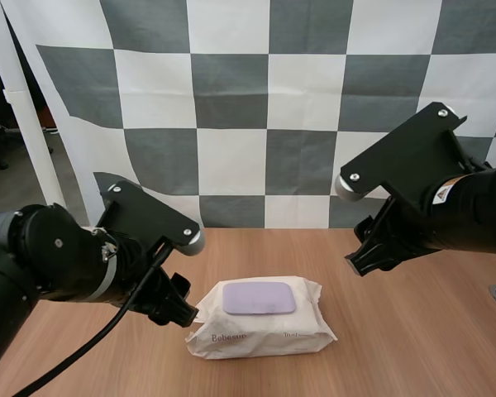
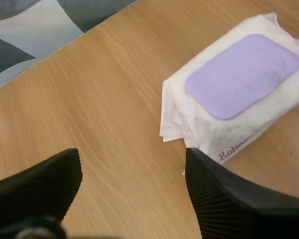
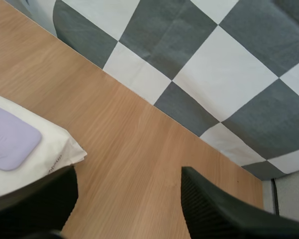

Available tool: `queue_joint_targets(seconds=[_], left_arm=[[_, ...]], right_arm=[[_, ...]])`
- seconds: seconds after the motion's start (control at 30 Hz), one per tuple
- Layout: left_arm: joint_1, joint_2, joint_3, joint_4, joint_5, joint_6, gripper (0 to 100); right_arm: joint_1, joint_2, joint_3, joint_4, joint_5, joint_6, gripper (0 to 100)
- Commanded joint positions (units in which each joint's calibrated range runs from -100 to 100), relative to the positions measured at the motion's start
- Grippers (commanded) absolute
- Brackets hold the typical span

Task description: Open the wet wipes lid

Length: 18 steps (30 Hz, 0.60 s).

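Observation:
A white pack of wet wipes lies flat on the wooden table, its lilac lid shut on top. My left gripper hovers just left of the pack, near its left end. In the left wrist view its ribbed fingers stand apart, open, with the pack and lilac lid just beyond them. My right gripper hangs above the table to the right of the pack. Its fingers are also open, with one end of the pack beside them.
The bare wooden table stretches around the pack, with free room in front and to the right. Its far edge meets the backdrop.

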Motion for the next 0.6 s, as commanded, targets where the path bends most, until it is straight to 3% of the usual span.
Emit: queue_joint_targets(seconds=[0.0,0.1,0.37,0.57], left_arm=[[-0.02,0.60,1.19,-1.95,1.27,9.25,100],[-0.02,1.32,4.27,-3.60,3.32,16.73,100],[-0.02,1.97,11.95,-5.78,-5.42,24.72,100],[-0.02,2.68,14.67,-13.16,-8.45,32.16,100]], right_arm=[[0.02,0.49,-0.07,0.51,-0.17,-2.06,100],[0.02,1.43,-0.07,0.94,-0.54,-3.44,100],[0.02,4.80,-0.07,2.67,-2.65,-5.15,100],[0.02,6.56,-0.07,3.61,-3.54,-5.15,100]])
